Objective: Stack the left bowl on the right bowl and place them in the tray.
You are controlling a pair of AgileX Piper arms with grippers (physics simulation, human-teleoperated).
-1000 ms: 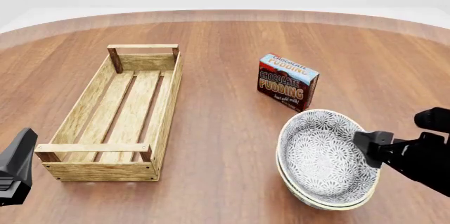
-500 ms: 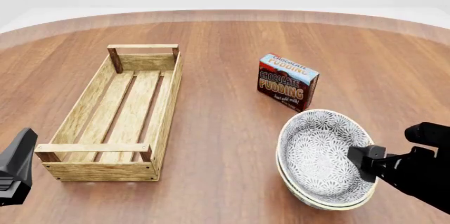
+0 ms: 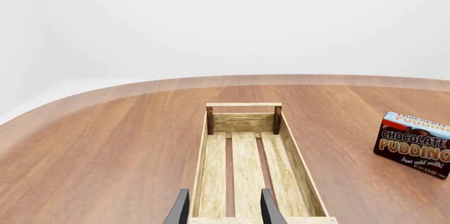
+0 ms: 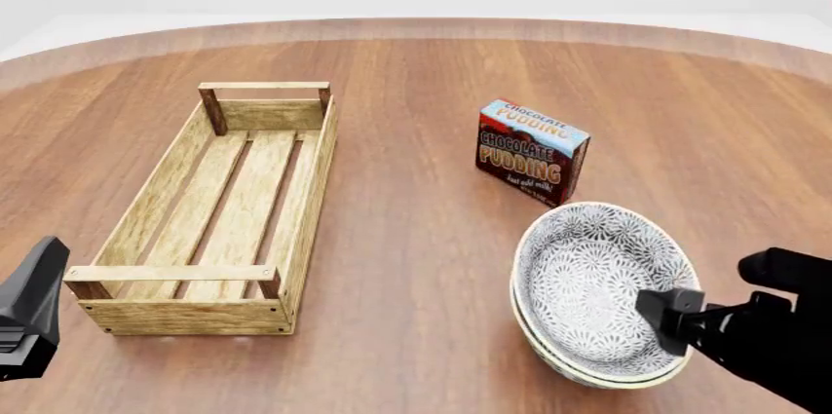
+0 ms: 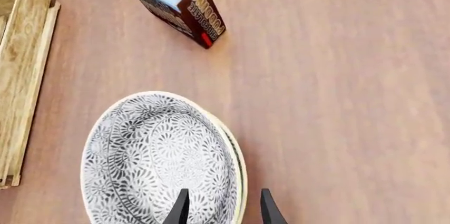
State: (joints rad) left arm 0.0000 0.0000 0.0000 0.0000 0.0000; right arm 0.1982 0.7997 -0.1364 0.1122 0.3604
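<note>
The two bowls (image 4: 601, 295) are nested, patterned bowl on top, and sit on the table (image 4: 416, 102) at the front right, well apart from the tray (image 4: 214, 209). The tray lies lengthwise at the left with nothing in it. The pudding box (image 4: 531, 152) stands upright just behind the bowls, apart from them.

Right gripper (image 5: 223, 207): positioned at the near-right rim of the bowls. In the right wrist view, its two fingertips (image 5: 181, 208) are spread with a gap between them, one over the bowl interior and the other at or just outside the rim. The jaws are open; contact with the rim cannot be confirmed.

Left gripper (image 3: 223, 208): positioned at the near end of the tray, low at the front left edge in the front view (image 4: 29, 309). The left wrist view shows its fingers parted, with nothing between them, pointing along the tray.
</note>
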